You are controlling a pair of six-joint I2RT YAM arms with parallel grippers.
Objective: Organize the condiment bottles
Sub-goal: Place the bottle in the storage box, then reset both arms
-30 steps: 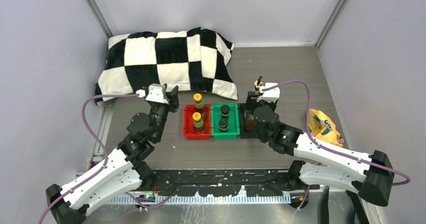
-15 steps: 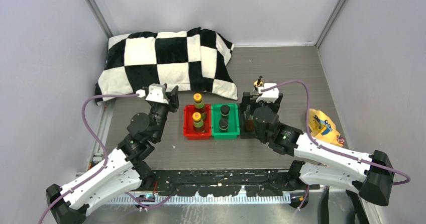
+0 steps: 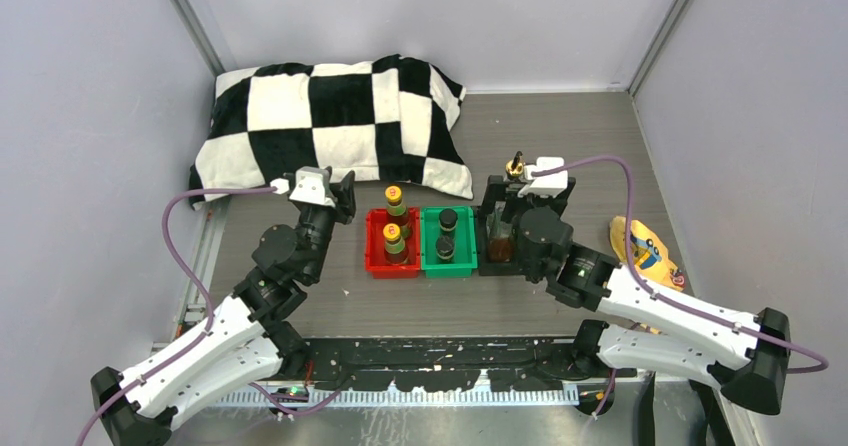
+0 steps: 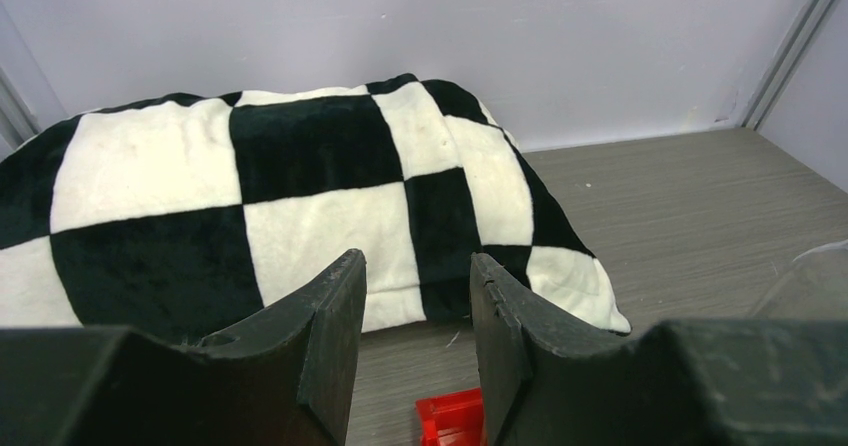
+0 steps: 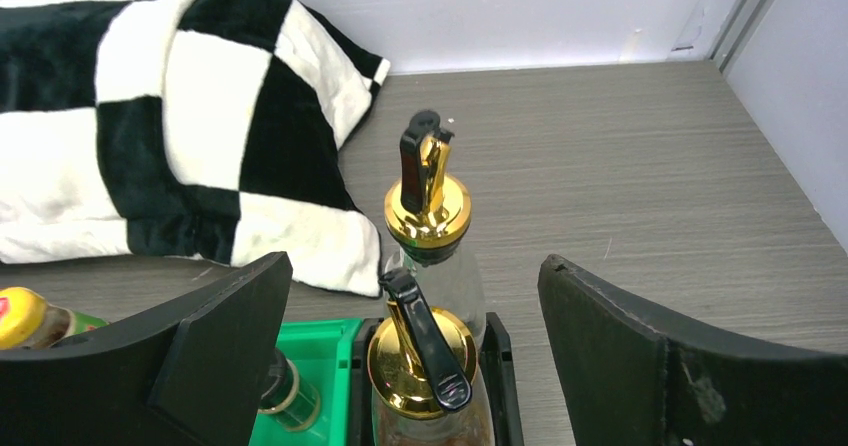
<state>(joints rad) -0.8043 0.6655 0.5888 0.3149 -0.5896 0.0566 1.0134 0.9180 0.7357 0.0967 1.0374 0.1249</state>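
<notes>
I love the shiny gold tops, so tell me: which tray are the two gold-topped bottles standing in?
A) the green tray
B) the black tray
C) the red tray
B: both gold-topped bottles stand one behind the other in the black tray, just right of the green tray.
</notes>
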